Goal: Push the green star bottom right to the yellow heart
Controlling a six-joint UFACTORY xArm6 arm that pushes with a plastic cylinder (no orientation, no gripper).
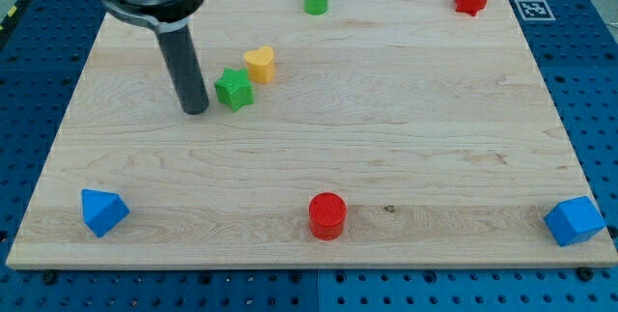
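A pale wooden board [386,138] lies on blue pegboard [39,51].

The green star [234,90] lies flat in the worktop's upper-left part, nearer the top edge than the bottom. The yellow heart [260,64] sits just beside it, toward the top-right, nearly touching.

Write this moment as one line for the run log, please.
tip: just left of green star | green star: lower left of yellow heart, nearly touching | goal: not yet reached
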